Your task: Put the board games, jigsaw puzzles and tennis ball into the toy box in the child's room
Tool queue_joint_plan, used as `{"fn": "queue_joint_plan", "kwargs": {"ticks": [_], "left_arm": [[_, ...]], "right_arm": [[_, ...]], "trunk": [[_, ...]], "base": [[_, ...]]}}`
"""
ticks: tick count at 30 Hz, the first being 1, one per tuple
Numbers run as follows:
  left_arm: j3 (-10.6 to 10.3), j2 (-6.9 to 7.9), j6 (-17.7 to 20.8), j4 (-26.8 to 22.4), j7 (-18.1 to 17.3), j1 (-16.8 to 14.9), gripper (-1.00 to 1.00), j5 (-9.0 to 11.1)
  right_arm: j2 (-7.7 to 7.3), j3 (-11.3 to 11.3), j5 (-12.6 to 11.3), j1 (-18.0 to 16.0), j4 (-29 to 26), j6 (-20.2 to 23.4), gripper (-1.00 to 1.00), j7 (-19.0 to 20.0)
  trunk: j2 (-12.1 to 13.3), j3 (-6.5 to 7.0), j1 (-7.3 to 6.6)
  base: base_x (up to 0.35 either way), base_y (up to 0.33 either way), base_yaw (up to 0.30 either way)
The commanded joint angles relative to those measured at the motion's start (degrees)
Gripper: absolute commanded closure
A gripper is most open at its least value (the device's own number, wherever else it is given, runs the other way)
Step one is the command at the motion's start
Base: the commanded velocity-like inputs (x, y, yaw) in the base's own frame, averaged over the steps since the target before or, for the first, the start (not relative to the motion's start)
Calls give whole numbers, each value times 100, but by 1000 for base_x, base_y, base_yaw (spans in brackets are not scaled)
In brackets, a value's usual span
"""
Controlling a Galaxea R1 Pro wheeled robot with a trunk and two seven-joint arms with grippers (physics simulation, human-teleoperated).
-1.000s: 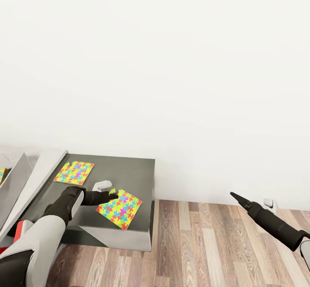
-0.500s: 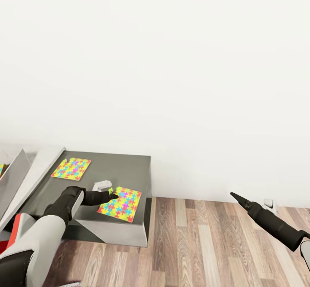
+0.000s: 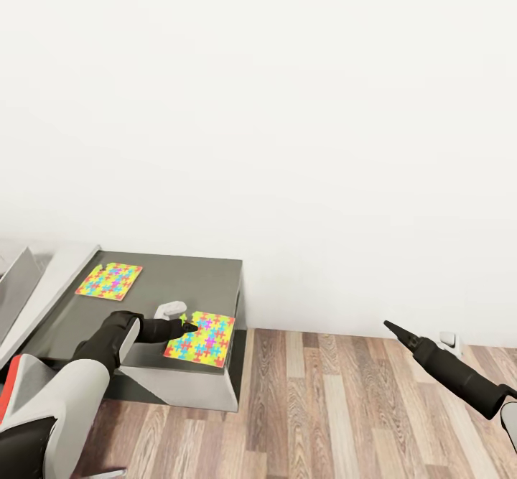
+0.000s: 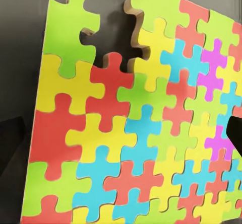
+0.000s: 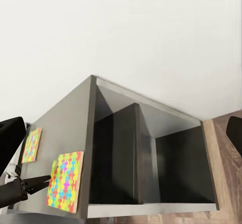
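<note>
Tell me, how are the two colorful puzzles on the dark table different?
The near puzzle lies by the cabinet's front edge, right at the left gripper's tip; the far puzzle lies further back, nearer the wall, with nothing touching it. The near puzzle has a notch in its edge in the left wrist view, as if a piece were missing; the far puzzle is too small to check. Both are flat squares of bright interlocking pieces.

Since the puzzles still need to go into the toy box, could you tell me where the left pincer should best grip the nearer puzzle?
Probably at its front edge. The nearer puzzle lies flat on the dark cabinet top, so there is nothing to pinch from above. It sits close to the cabinet's front edge, so sliding it forward until it overhangs could let the left pincer, hovering at its far-left corner, close above and below it.
</note>
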Motion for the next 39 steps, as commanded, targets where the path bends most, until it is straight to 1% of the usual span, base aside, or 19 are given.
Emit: {"fn": "queue_joint_plan", "kwargs": {"ticks": [1, 18, 24, 31, 34, 35, 37, 39], "left_arm": [[42, -5, 30, -6, -50, -6, -100, -60], [49, -5, 42, -6, -51, -3, -100, -53], [55, 0, 52, -6, -50, -7, -100, -47], [122, 54, 52, -14, -62, -10, -100, -18], [216, 91, 52, -34, -150, -10, -100, -12], [290, 146, 52, -40, -260, -10, -100, -10], [376, 214, 52, -44, -424, -10, -100, -9], [545, 365, 52, -49, -856, -11, -100, -8]], "right_arm": [[0, -8, -14, -5, 0, 40, -100, 9], [0, 5, -15, -5, -1, 40, -100, 9], [0, 22, 17, -5, 0, 25, -100, -1], [0, 31, 28, -5, 25, 13, -100, 2], [6, 33, 34, -8, 38, 5, -100, -30], [7, 36, 39, -11, 53, -2, -100, -46], [8, 39, 44, -17, 92, -9, -100, -60], [9, 47, 59, -51, 330, -38, -100, -73]], "trunk": [[-11, -10, 3], [-11, -10, 3], [-11, -10, 3], [-11, -10, 3], [-11, -10, 3], [-11, -10, 3], [-11, -10, 3], [-11, -10, 3]], "base": [[0, -90, 0], [0, -137, 0], [0, -25, 0], [0, -2, 0], [0, 0, 0], [0, 0, 0], [0, 0, 0], [0, 0, 0]]}}
